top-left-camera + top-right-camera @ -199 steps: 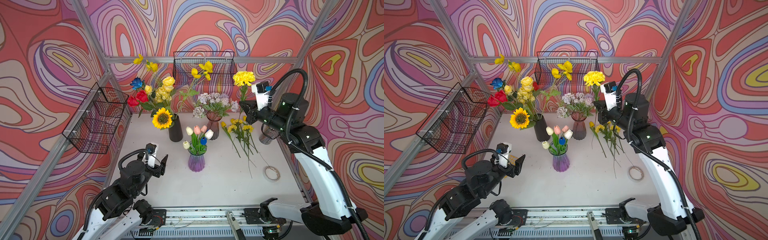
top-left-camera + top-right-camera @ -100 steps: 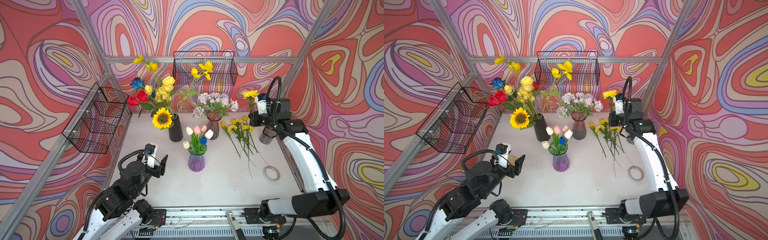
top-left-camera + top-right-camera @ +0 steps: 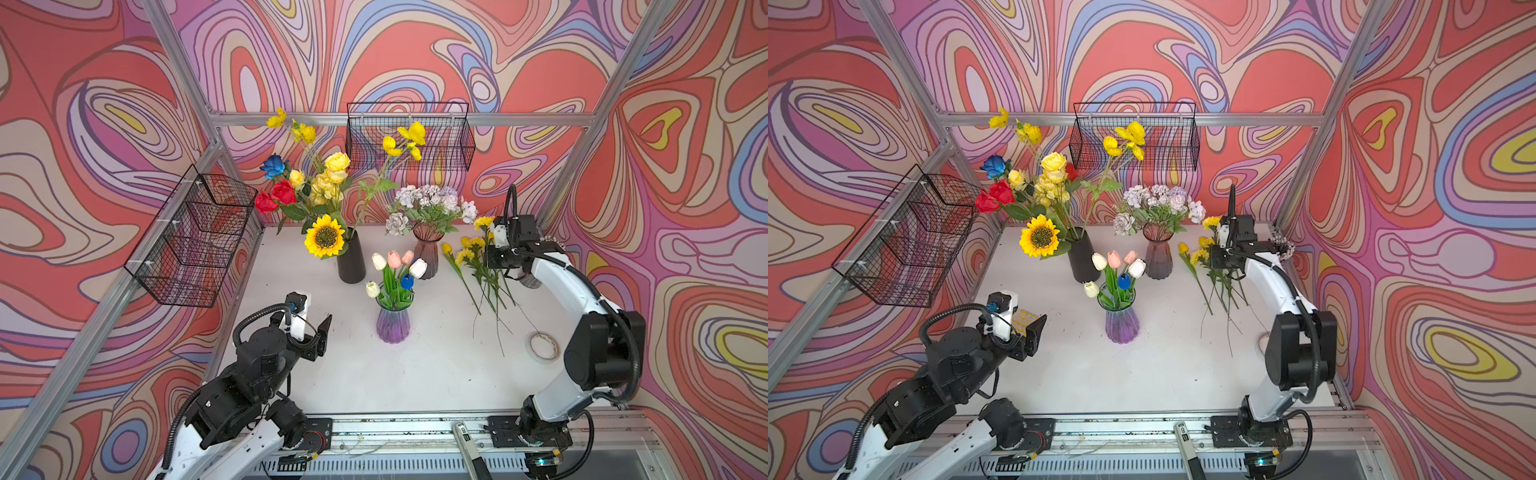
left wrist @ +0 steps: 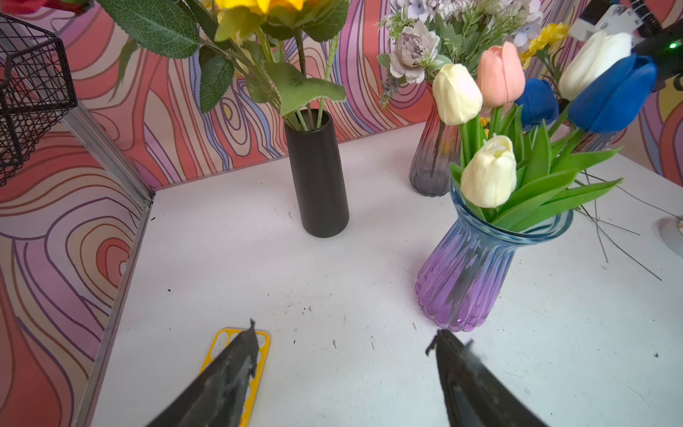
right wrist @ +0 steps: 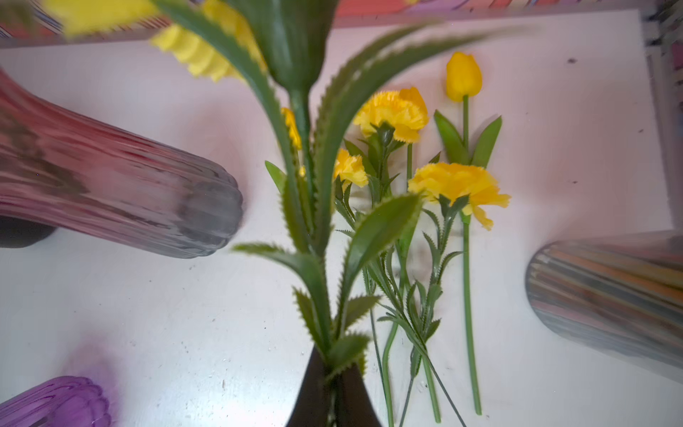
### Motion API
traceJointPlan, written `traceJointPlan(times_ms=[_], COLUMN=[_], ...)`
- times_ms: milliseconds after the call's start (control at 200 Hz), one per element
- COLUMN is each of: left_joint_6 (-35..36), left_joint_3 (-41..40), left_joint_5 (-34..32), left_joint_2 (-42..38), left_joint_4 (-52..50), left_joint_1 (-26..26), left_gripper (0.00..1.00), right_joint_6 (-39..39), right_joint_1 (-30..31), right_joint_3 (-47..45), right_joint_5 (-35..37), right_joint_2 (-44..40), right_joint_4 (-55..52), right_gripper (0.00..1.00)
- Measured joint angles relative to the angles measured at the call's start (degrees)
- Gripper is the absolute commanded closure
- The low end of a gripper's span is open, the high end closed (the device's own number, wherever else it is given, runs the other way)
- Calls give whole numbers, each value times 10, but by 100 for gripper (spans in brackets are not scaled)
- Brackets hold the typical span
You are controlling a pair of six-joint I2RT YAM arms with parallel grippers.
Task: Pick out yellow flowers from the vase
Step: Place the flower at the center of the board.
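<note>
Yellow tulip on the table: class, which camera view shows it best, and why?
The right wrist view: the yellow tulip is close, with bloom, leaves and whole stem. In both top views the tulip is small, beside the marigolds. The left wrist view does not clearly show it.

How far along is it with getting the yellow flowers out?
Done: several yellow stems lie piled on the table. In hand: the right claw is shut on another yellow flower above them. To do: the sunflower, yellow roses and tall yellow sprays still stand in the black vase; the left claw is open.
</note>
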Motion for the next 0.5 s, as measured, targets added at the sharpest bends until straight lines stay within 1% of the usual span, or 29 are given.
traceJointPlan(times_ms=[250,501], left_joint_6=[0,0], left_joint_3=[2,7], left_joint_5=[4,2], left_joint_2=[3,4], left_joint_4=[-14,-23], left_joint_1=[0,0], left_gripper=[20,20], right_joint_6=[1,3], right_joint_1=[0,0], right_joint_3=[1,11], right_joint_5=[0,19], right_joint_2=[88,118], right_joint_4=[26,37], right_gripper=[100,100])
